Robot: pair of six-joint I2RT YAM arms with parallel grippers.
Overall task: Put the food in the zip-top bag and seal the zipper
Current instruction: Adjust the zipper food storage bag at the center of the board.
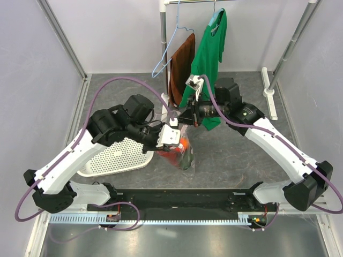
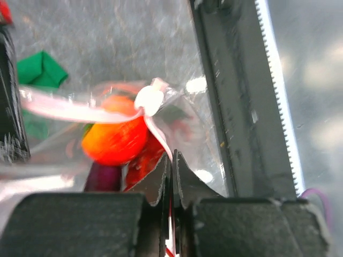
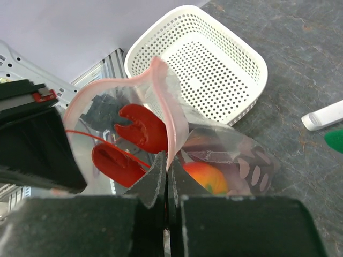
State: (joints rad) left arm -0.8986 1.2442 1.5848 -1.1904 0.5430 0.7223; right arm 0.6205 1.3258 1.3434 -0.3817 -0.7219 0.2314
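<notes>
The clear dotted zip-top bag (image 1: 182,152) hangs above the table between both grippers. My left gripper (image 1: 172,135) is shut on its pink zipper strip (image 2: 155,131). My right gripper (image 1: 185,115) is shut on the same strip (image 3: 171,115) further along. Inside the bag I see the red lobster (image 3: 134,136), the red-orange tomato (image 3: 206,176) and the dark grape bunch (image 2: 102,178). In the left wrist view the tomato (image 2: 115,139) sits just below the strip. The avocado piece is hidden.
A white perforated basket (image 1: 115,157) lies left of the bag, under my left arm. A clothes rack (image 1: 165,51) with a brown cloth and a green shirt (image 1: 206,59) stands behind. A black rail (image 1: 177,198) runs along the near edge.
</notes>
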